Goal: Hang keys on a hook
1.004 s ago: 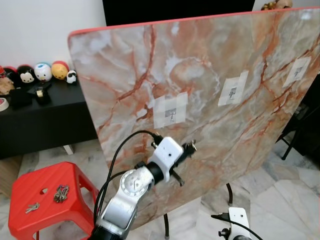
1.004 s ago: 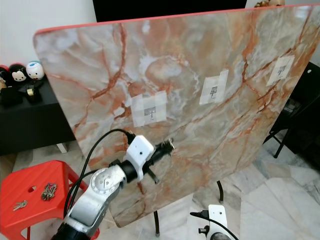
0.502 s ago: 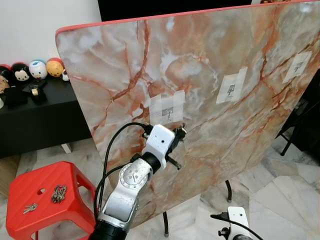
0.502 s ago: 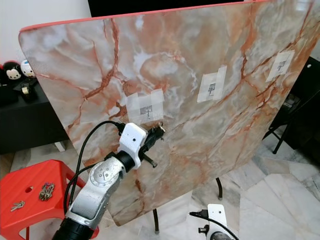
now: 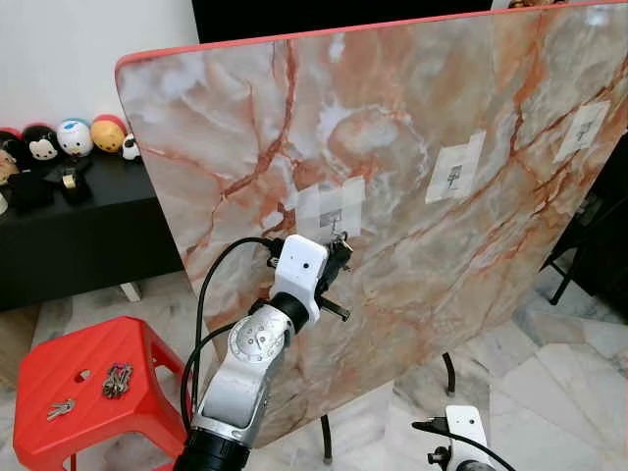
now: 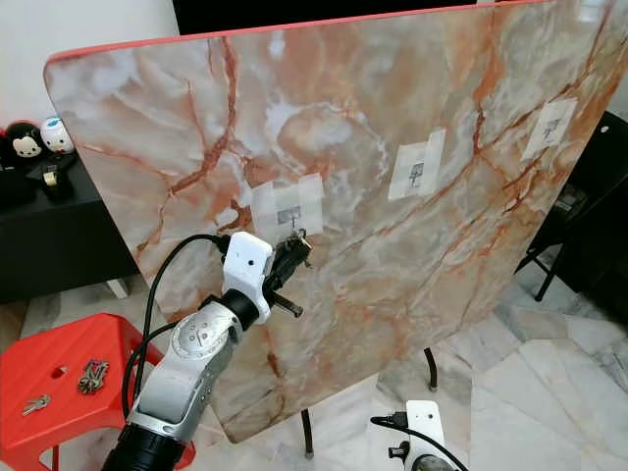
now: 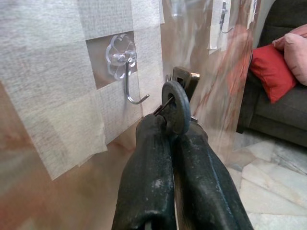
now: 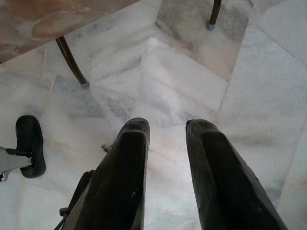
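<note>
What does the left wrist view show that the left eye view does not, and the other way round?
Left wrist view: the clear flower-shaped base of the hook, the key pinched between the fingers and still off the hook, and a red cushion.

Left eye view: the whole marble board, a red stool with more keys lying on it, and the right gripper low and idle.

Both: the left gripper near the taped hook.

This is a home living room: a marble floor (image 6: 549,392), a dark sofa (image 7: 283,96) with red cushions (image 7: 268,72), and toy figures (image 5: 74,137) on a black shelf (image 5: 88,211).
</note>
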